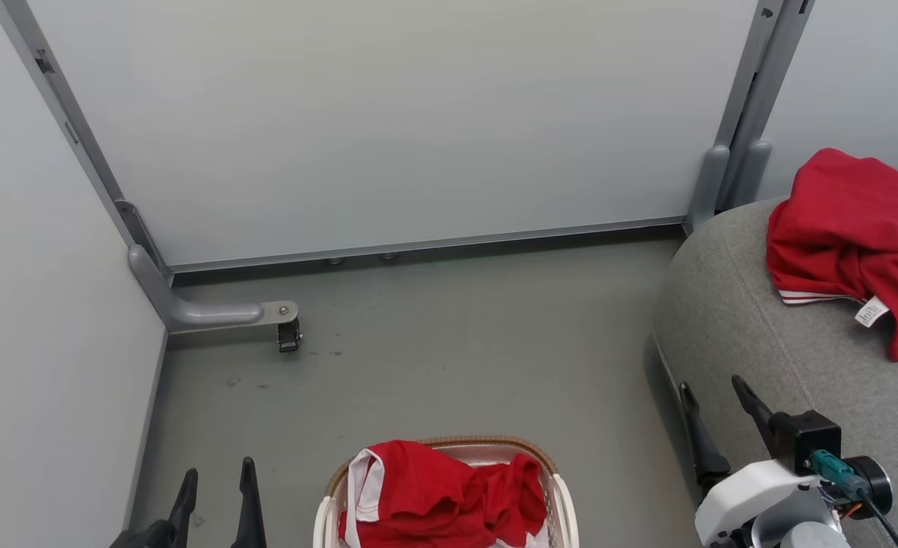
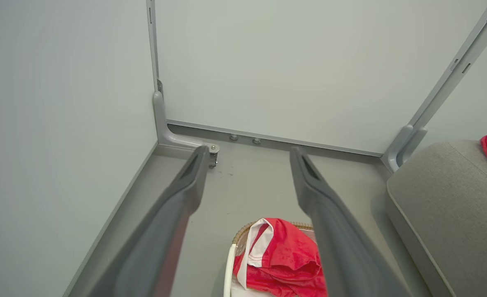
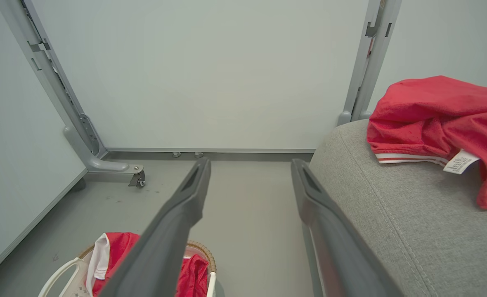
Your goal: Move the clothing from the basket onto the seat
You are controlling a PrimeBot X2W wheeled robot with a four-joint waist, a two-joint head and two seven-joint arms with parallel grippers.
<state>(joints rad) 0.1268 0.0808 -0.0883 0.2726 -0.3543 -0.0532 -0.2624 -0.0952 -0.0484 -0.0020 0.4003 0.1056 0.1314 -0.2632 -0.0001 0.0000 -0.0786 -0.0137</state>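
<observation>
Partition panels (image 1: 388, 129) behind basket (image 1: 563, 510), caster foot (image 1: 288, 333) left, seat (image 1: 746, 320) right

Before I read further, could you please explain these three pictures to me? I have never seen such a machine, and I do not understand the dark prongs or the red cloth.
This is a wheeled robot with two arms. One picture comes from its head, looking down; the other two come from cameras on its wrists. The dark prongs are the fingers of each tool: the left tool and the right tool. Both stand open and hold nothing. On the floor stands a white basket with red clothing inside. To the right is a grey seat, and one red garment with a small white tag already lies on it.
</observation>
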